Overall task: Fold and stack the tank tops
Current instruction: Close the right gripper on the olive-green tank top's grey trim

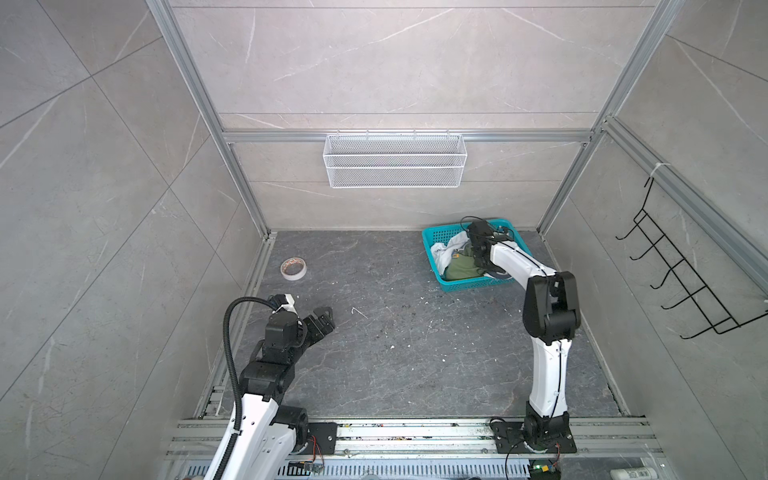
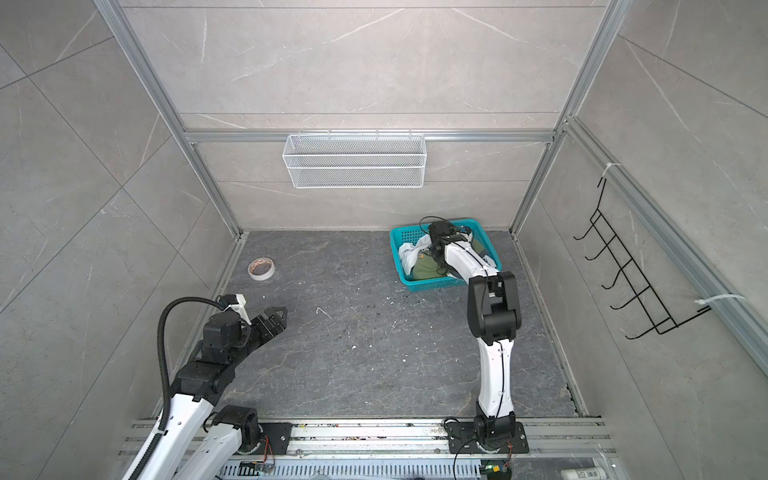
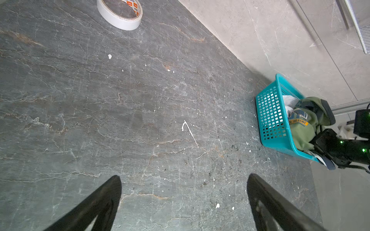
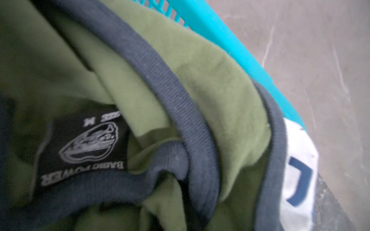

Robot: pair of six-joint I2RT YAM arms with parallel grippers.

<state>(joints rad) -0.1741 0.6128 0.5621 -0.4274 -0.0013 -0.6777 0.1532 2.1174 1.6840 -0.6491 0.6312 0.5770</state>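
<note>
Cloth of the olive tank top [image 4: 210,80] is pinched in my closed right gripper [image 1: 481,262]. Best to lift slowly, clear of the teal basket [image 1: 469,284]. My left gripper [image 3: 184,178] is open.

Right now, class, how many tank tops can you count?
2: the olive tank top and the white tank top, both crumpled in the teal basket; others may be hidden beneath.

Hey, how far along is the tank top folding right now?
Done: nothing; the olive tank top and the white tank top lie crumpled in the teal basket. In hand: the right hand is shut down in the basket against the olive cloth, the grip itself hidden; the left hand hovers open over the table. Left: taking out, folding and stacking both.
</note>
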